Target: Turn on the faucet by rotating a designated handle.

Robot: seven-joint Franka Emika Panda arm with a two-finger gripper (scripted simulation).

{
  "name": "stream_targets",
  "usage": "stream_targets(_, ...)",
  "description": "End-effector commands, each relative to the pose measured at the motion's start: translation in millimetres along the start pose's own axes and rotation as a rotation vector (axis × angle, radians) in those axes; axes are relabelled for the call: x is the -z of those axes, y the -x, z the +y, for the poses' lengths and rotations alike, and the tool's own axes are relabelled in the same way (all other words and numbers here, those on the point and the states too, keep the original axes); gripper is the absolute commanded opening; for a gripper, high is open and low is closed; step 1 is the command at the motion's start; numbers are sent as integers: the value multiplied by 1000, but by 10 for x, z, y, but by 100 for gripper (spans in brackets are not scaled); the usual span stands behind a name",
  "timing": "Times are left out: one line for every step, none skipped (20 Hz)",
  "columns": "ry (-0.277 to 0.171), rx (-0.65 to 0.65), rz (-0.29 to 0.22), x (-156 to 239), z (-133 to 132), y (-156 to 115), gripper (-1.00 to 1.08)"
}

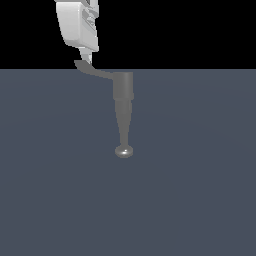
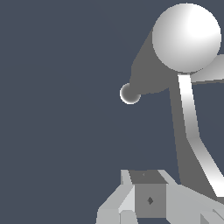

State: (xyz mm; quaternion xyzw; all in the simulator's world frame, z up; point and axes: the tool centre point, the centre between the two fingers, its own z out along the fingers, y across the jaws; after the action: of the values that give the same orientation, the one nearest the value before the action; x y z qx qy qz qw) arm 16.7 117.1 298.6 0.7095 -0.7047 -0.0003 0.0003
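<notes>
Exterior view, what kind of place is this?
Probably a bare simulated test scene, not a real room: a flat grey floor under plain black, a lone faucet with its handle, and a white gripper above the handle's tip.

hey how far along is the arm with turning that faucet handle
Done: the gripper has reached the handle, its fingertips at the flared tip on the exterior view's left. In hand: it looks set to push the lever, though actual contact and the jaw state are hard to tell. Left: rotating the handle around the faucet; nothing here shows how far it has turned, if at all.
</notes>
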Motion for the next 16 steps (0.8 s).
stream_targets(0,0,0,2,60,0,-100)
stream_targets(0,0,0,2,91,0,-100)
stream_targets(0,0,0,2,121,-1,-100)
stream_targets(0,0,0,2,152,-2,-100)
stream_targets(0,0,0,1,183,-2,-100)
stream_targets(0,0,0,1,214,-3,-100)
stream_targets(0,0,0,1,245,-4,-100)
stream_targets(0,0,0,1,276,-5,-100)
stream_targets(0,0,0,1,307,-5,-100)
stream_targets(0,0,0,1,339,-6,-100)
stream_targets(0,0,0,0,371,-7,-100)
stream_targets(0,0,0,0,403,-8,-100)
stream_targets(0,0,0,0,435,-8,-100)
stream_targets(0,0,0,0,467,-9,-100)
stream_targets(-1,0,0,1,499,-13,-100)
stream_targets(-1,0,0,1,531,-14,-100)
